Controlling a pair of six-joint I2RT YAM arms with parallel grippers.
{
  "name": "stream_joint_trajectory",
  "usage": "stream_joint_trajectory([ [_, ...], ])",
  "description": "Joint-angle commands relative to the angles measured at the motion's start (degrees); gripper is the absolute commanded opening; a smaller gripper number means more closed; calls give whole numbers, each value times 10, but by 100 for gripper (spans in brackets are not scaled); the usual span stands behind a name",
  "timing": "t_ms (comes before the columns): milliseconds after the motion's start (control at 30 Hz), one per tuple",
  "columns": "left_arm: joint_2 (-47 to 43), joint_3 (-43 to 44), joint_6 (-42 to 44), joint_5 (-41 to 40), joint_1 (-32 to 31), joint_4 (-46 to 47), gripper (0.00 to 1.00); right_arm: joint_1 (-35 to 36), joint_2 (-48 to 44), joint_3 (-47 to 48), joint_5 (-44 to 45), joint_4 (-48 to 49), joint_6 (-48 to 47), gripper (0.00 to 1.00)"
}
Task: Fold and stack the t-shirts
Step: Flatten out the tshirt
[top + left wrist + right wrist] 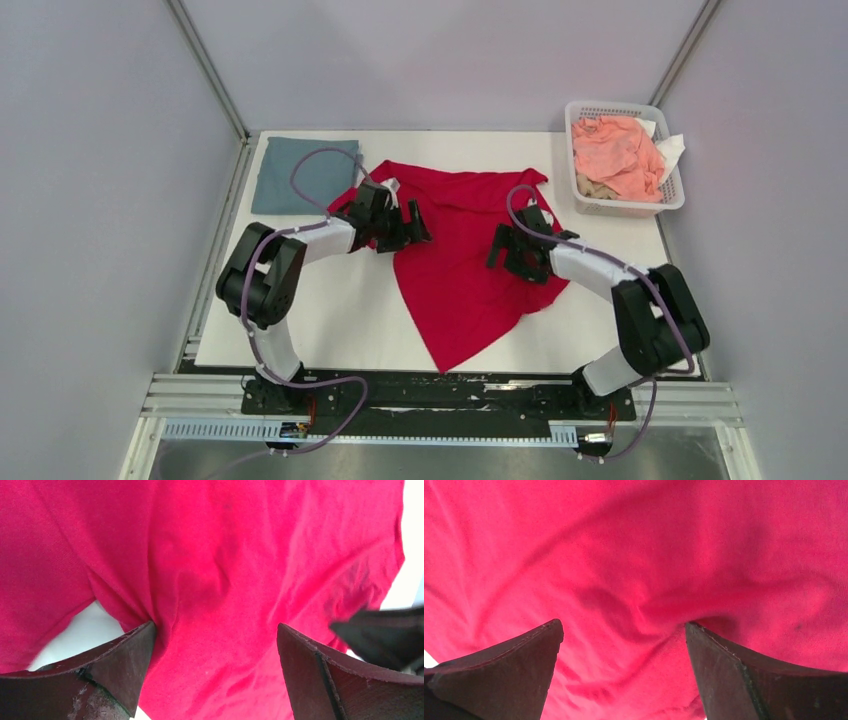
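Observation:
The crimson red t-shirt (pixel 460 255) lies rumpled and unfolded across the middle of the white table, one corner reaching toward the front edge. A grey-blue t-shirt (pixel 303 174) rests folded flat at the back left. My left gripper (pixel 410 225) hovers low over the red shirt's left side, jaws open; red cloth (pixel 220 580) fills its wrist view, and the fingertips (pixel 145 635) are just above it. My right gripper (pixel 503 250) stands open over the shirt's right side, and wrinkled red fabric (pixel 634 570) shows between its fingers (pixel 696 632).
A white mesh basket (pixel 672 197) at the back right holds salmon-pink cloth (pixel 615 155) and other pale fabric. Grey walls enclose the table on three sides. Bare white tabletop (pixel 330 320) lies left and right of the red shirt near the front.

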Motion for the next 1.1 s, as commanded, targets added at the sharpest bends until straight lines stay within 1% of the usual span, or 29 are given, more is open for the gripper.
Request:
stream_joint_trajectory([
  [0, -23, -115, -62, 43, -49, 36, 100, -24, 131, 107, 52, 11, -18, 100],
  [67, -46, -155, -80, 56, -80, 63, 100, -36, 194, 183, 58, 14, -28, 100],
  [100, -54, -173, -94, 65, -105, 79, 100, -39, 224, 228, 55, 18, -38, 100],
  [133, -66, -179, -101, 67, -120, 99, 100, -44, 259, 271, 52, 19, -47, 100],
  [167, -69, -184, -109, 73, -149, 110, 100, -49, 293, 336, 37, 19, -55, 100],
  [200, -72, -181, -109, 73, -162, 122, 100, -52, 326, 386, 22, 19, -65, 100],
  [233, -71, -164, -105, 62, -186, 123, 100, -55, 369, 436, 5, 18, -78, 100],
  [333, -52, -91, -83, 35, -215, 91, 100, -57, 447, 569, -45, 3, -105, 100],
  [367, -48, -76, -72, 31, -220, 82, 100, -57, 463, 606, -53, -12, -109, 100],
  [433, -46, -45, -56, 22, -221, 59, 100, -57, 469, 641, -43, -39, -116, 100],
  [533, -76, -24, -28, -23, -221, -6, 100, -58, 423, 618, 4, -42, -133, 100],
  [567, -89, -27, -17, -57, -221, -16, 100, -57, 400, 603, 15, -41, -140, 100],
  [600, -119, -38, -14, -74, -221, -37, 100, -57, 377, 587, 25, -42, -143, 100],
  [633, -136, -47, -8, -109, -221, -45, 100, -57, 352, 569, 35, -41, -148, 100],
  [667, -173, -67, -8, -127, -221, -62, 100, -57, 325, 551, 47, -41, -150, 100],
  [767, -270, -115, -22, -231, -220, -105, 100, -57, 241, 482, 90, -39, -146, 100],
  [833, -317, -149, -51, -288, -215, -174, 100, -58, 178, 425, 122, -35, -131, 100],
  [867, -331, -169, -73, -312, -205, -192, 100, -59, 150, 379, 135, -30, -116, 100],
  [900, -354, -179, -83, -319, -197, -218, 100, -60, 118, 345, 144, -23, -109, 100],
  [967, -384, -219, -107, -319, -164, -228, 100, -65, 60, 276, 151, -7, -83, 100],
  [1000, -392, -247, -114, -295, -135, -223, 100, -68, 24, 245, 152, 0, -72, 100],
  [1033, -404, -271, -114, -282, -120, -208, 100, -71, 0, 217, 151, 5, -64, 100],
  [1067, -408, -282, -117, -260, -93, -200, 100, -73, -24, 191, 154, 10, -56, 100],
])
